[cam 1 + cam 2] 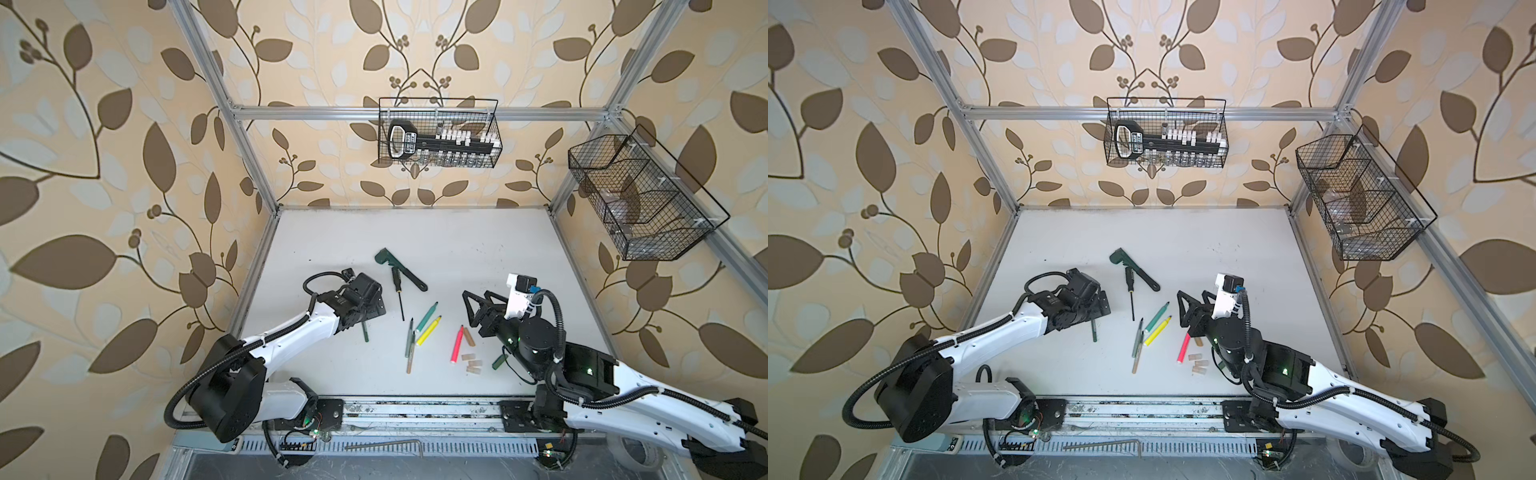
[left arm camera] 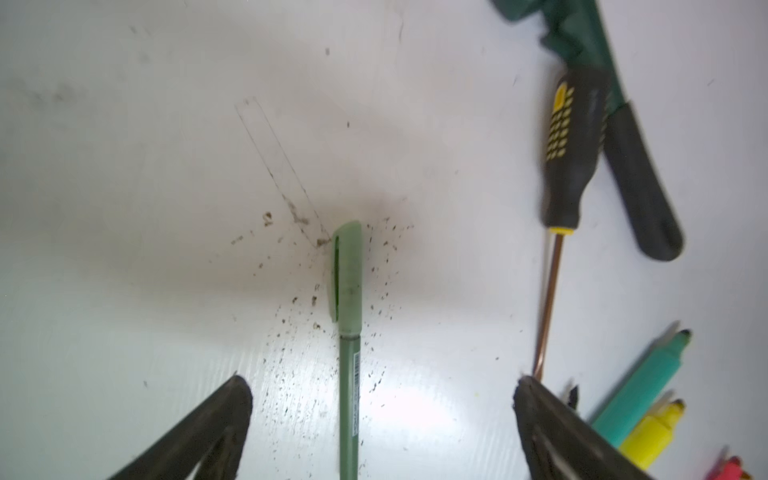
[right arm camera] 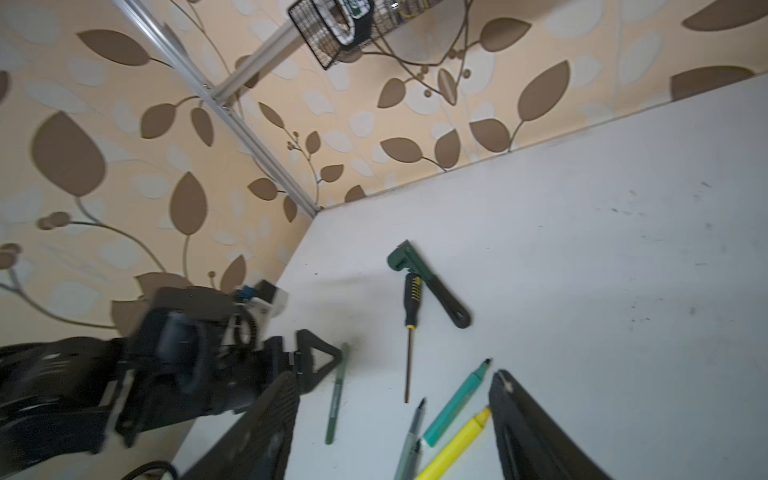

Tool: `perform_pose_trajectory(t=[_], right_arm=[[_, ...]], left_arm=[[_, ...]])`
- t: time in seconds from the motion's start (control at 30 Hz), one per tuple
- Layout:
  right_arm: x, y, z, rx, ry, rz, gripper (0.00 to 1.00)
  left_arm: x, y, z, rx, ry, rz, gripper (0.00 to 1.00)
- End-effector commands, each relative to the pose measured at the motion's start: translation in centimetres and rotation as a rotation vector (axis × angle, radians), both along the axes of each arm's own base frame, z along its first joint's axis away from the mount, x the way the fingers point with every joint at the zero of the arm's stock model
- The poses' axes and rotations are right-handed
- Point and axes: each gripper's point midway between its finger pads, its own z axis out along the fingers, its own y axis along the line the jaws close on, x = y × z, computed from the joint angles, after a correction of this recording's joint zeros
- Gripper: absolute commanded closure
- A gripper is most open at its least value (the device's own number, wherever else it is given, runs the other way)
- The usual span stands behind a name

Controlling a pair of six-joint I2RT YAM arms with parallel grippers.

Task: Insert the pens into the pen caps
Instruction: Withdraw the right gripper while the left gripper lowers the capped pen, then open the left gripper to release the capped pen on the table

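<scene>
White flecked tabletop (image 1: 457,249), leaf-papered beige walls (image 1: 104,166); left gripper (image 2: 380,388) wide apart over green pen (image 2: 348,415), right gripper (image 3: 392,374) apart.

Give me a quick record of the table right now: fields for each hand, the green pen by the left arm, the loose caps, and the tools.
left hand: open, straddling the green pen, not gripping it
right hand: open, holding nothing
green pen: lying flat on the table, cap on
loose caps: three beige caps beside the pink pen
tools: screwdriver, wrench
</scene>
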Motion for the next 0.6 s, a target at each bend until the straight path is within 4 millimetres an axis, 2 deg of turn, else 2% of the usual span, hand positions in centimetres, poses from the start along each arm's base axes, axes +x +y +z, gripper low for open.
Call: perform_pose_trajectory(t=[0.0,0.2,0.33,0.43,0.5,0.57], right_arm=[[1.2,-3.4,-2.0,-0.113,-0.017,-0.127,0.27],[3.6,-9.3,-4.2,-0.205,-0.025,-0.325,0.23],[5.3,-13.6,-6.9,-0.287,0.035,-0.460,0.25],[6.0,-16.9,-9.6,-0.250,0.124,-0.566,0.26],[6.5,-17.3,-11.5,-0.186,0.160,-0.535,0.30],[6.6,-18.2,-13.4,-0.147,0.165,-0.562,0.29]], left_arm=[[0.2,3.4,3.7,0.078,-0.102,0.131,0.01],[-1.0,2.2,6.0,0.005,-0.150,-0.004,0.01],[-2.1,1.6,7.1,-0.063,-0.182,-0.060,0.05],[-3.0,1.1,7.1,-0.105,-0.158,-0.082,0.16],[-3.5,0.7,6.8,-0.116,-0.125,-0.086,0.25],[-4.2,0.0,6.8,-0.111,-0.114,-0.107,0.29]])
